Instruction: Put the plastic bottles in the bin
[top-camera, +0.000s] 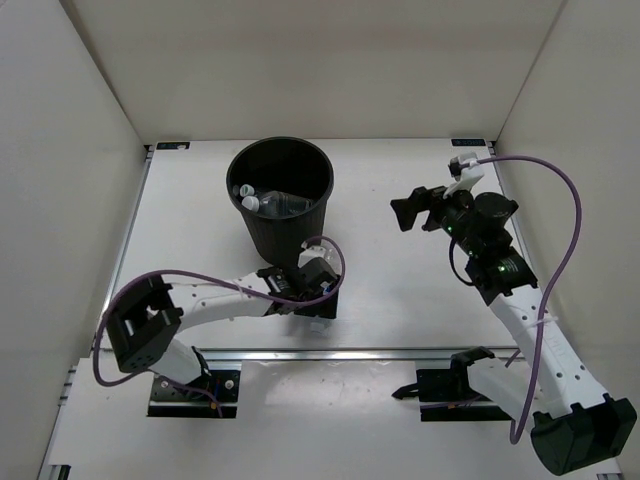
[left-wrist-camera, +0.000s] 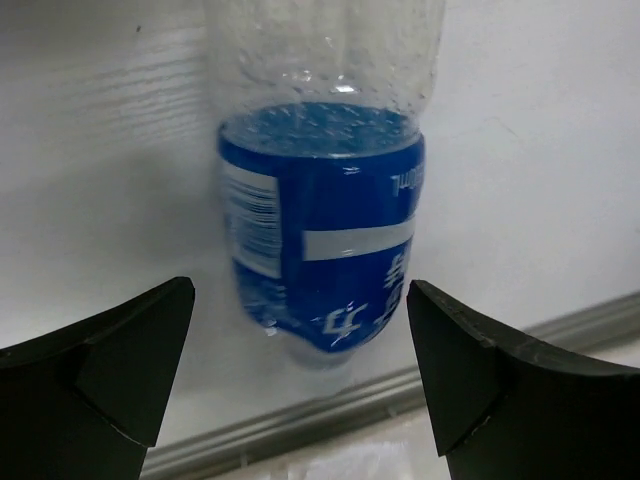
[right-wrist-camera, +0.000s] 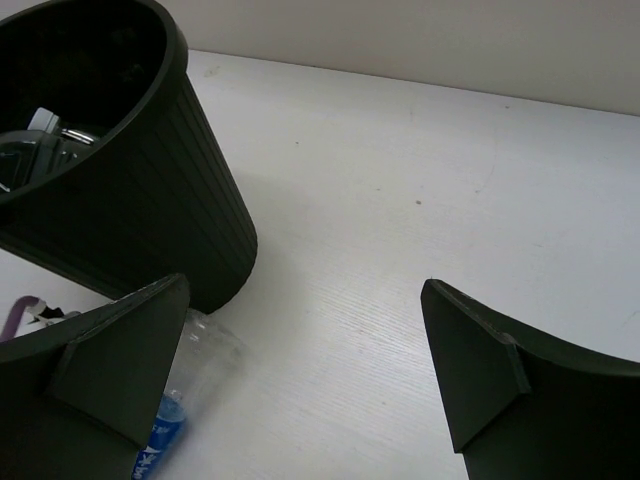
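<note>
A clear bottle with a blue label (left-wrist-camera: 322, 240) lies on the white table between the open fingers of my left gripper (left-wrist-camera: 300, 375), which do not touch it. In the top view my left gripper (top-camera: 308, 286) is low at the foot of the black bin (top-camera: 250, 228) and hides most of that bottle. The bottle also shows in the right wrist view (right-wrist-camera: 172, 405), beside the bin's base (right-wrist-camera: 150, 200). Clear bottles (top-camera: 276, 205) lie inside the bin. My right gripper (top-camera: 410, 208) is open and empty, raised to the right of the bin (right-wrist-camera: 300, 375).
A metal rail (left-wrist-camera: 360, 398) runs along the table's near edge just in front of the bottle. White enclosure walls (top-camera: 60, 150) stand on three sides. Purple cables (top-camera: 560, 200) loop off both arms.
</note>
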